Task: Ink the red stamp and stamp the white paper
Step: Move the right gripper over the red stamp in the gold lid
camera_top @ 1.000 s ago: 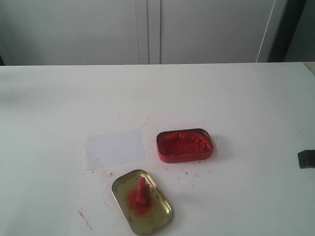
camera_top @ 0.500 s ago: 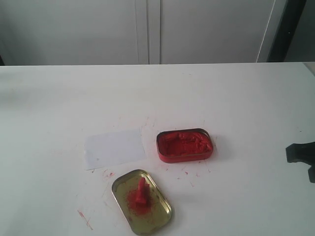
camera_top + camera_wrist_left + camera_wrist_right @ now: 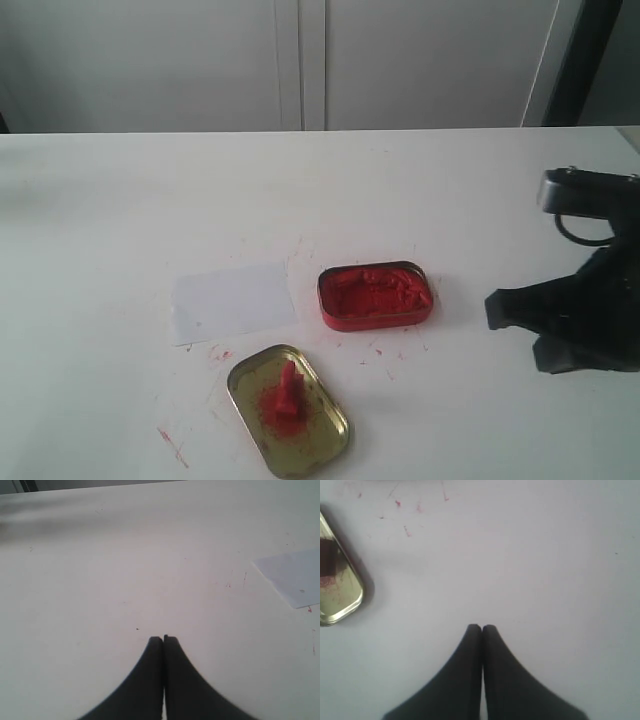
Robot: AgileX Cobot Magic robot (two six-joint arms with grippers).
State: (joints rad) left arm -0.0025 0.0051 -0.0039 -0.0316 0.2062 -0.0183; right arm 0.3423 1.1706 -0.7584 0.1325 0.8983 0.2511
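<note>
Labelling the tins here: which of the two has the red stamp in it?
The shallow gold tin lid nearest the camera: the red stamp stands on its red-stained middle. The red tin beyond it holds only red paste.

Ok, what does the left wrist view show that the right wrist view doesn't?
Only the left wrist view: a corner of the paper, flat on the table, well apart from the left pincer.
Only the right wrist view: one end of the gold lid, with a dark red patch inside it, apart from the right pincer.
Both: a pincer with jaws shut on nothing over white table, and a few small red specks on the surface.
</note>
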